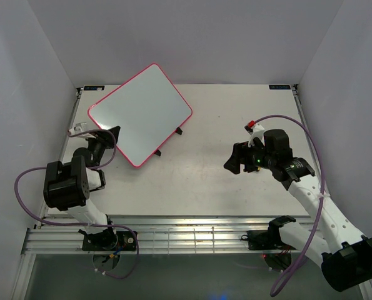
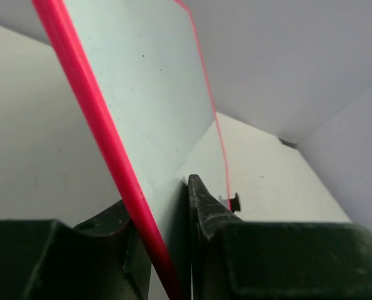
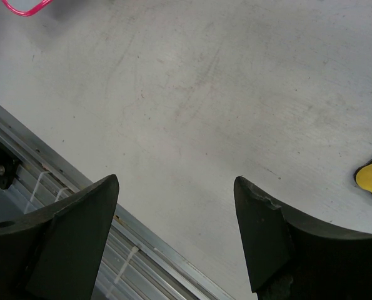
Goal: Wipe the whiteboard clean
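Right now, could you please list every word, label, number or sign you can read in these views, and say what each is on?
No text can be read.
whiteboard: face blank, no writing.
dark strip at the far right corner of the table: possibly a label, too small to read.

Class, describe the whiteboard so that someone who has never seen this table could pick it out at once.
Look at the far left corner of the pale table. There the whiteboard is held up, its left edge between the left gripper's fingers. It is the only large flat white panel with a bright pink-red rim.
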